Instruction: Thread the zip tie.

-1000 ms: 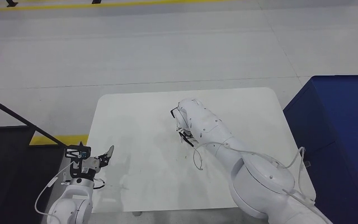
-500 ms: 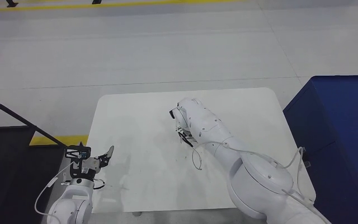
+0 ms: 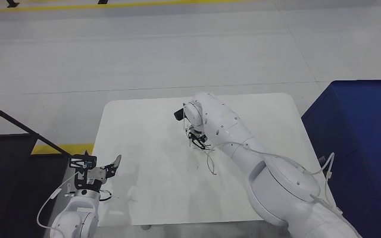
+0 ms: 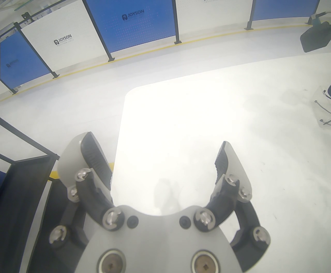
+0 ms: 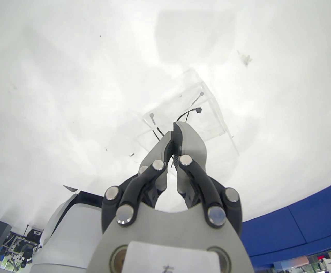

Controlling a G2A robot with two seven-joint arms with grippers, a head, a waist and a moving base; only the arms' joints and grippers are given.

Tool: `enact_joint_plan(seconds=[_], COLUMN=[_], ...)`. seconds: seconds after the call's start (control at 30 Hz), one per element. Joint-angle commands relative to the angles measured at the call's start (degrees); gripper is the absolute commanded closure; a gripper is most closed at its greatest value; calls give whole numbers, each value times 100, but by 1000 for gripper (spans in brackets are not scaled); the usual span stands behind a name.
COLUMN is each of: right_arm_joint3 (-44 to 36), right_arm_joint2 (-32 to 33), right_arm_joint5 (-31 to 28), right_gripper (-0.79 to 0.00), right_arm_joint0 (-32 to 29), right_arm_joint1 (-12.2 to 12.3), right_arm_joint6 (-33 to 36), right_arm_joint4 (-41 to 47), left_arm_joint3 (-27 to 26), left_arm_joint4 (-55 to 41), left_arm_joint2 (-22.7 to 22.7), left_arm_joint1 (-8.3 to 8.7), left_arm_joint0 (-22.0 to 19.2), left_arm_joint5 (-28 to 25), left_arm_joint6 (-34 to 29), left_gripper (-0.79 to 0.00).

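Note:
My right gripper is shut on a black zip tie, whose head curves out just past the fingertips. It hangs over a clear tray on the white table, and two more black zip ties lie in that tray. In the top view the right arm's wrist covers the tray, with black ties showing under it near the table's middle. The left gripper stands open and holds nothing at the table's left edge. The tray is far from it.
A blue cabinet stands right of the table. A dark frame sits by the left edge near the left arm. Blue and white barrier panels line the floor beyond the table.
The right arm's wrist has turned and shifted slightly toward the far side of the table, still over the tray. The left arm has kept still.

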Motion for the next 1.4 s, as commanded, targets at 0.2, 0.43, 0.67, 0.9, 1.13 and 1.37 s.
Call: enact_joint_plan(seconds=[0.2, 0.43, 0.67, 0.9, 1.13, 1.37], right_arm_joint3=[-486, -529, -668, -1336, -1336, -1366], right_arm_joint2=[348, 364, 844, 491, 491, 483], right_arm_joint5=[49, 45, -2103, -3077, -3077, -3077], right_gripper=[0, 0, 0, 0, 0, 0], right_arm_joint0=[1, -12, -51, -248, -248, -269], right_arm_joint1=[373, 389, 594, 1136, 1136, 1135], right_arm_joint6=[-53, -49, 87, -466, -466, -496], right_arm_joint4=[-33, -29, 871, 2402, 2402, 2384], left_arm_joint3=[0, 0, 0, 0, 0, 0], left_arm_joint4=[0, 0, 0, 0, 0, 0], left_arm_joint2=[0, 0, 0, 0, 0, 0], left_arm_joint1=[0, 0, 0, 0, 0, 0], left_arm_joint0=[0, 0, 0, 0, 0, 0], left_arm_joint5=[0, 0, 0, 0, 0, 0], left_arm_joint6=[0, 0, 0, 0, 0, 0], left_gripper=[-785, -785, -785, -785, -785, -785])
